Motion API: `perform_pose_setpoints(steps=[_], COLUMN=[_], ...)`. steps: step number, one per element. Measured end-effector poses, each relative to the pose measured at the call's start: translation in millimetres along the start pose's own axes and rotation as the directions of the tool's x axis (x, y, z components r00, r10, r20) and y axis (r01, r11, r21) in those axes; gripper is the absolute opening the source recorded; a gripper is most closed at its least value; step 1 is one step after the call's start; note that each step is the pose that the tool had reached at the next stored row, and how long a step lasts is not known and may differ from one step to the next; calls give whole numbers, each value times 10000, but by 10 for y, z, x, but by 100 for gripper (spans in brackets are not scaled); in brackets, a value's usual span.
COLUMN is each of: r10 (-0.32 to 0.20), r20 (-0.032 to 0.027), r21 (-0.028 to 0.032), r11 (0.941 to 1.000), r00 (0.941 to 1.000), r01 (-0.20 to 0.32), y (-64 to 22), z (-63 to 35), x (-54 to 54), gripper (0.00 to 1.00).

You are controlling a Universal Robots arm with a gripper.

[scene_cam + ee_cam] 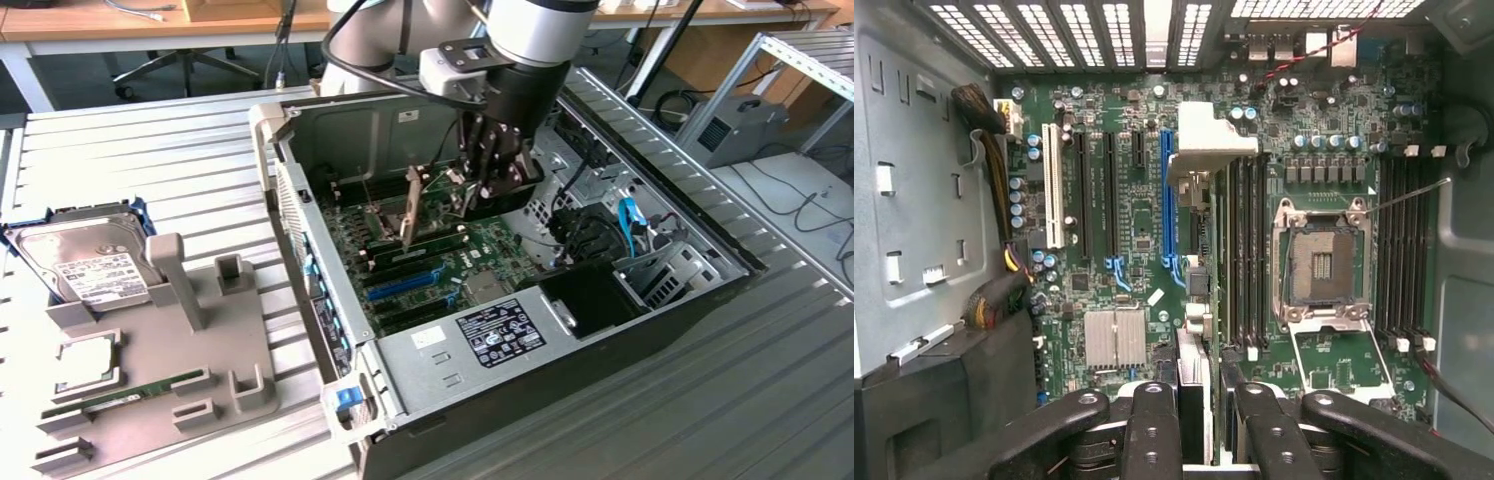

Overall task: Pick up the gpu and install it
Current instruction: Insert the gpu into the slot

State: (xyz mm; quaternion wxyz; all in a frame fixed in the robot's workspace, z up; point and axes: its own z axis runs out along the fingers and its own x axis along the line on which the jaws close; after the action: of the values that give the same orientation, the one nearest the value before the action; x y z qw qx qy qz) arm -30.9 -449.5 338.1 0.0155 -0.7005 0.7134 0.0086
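The operation in hand is the installation step: the pick-up is complete, and the card is being carried inside the open computer case (pixel 400 130), which lies on its side on the slatted counter (pixel 160 160). In the exterior view the claw (pixel 491 190) hangs down into the case with the gpu (pixel 416 205) grasped edge-on between its fingers, the board held upright above the motherboard (pixel 441 270) and not yet touching it. In the wrist view the gpu (pixel 1192 190) is seen end-on, running away from the camera between the black fingers (pixel 1154 430), its pale bracket end at the far side; the claw is clenched on the card, not released. The card hovers near the blue expansion slot (pixel 1167 195), apparently just to one side of it and toward the bank of black memory slots (pixel 1244 250); whether its edge connector is exactly over the slot cannot be determined from these views. The empty processor socket (pixel 1322 262) lies right beside the memory slots. Judged from this position, seating calls for the card edge to be parallel with the slot along its whole length, the bracket end brought to the rear opening of the case, and a straight, vertical descent. On the exterior view's left, the grey parts tray (pixel 147 400) carries the hard drive (pixel 83 268) and a memory stick (pixel 140 390).
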Motion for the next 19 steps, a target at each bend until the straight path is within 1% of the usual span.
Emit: perform_pose_setpoints(steps=[19], r10=[0], r20=[9], r21=[0], r11=[10000], r00=[10000], r01=[0], y=[8], z=[52], x=[47], gripper=[27])
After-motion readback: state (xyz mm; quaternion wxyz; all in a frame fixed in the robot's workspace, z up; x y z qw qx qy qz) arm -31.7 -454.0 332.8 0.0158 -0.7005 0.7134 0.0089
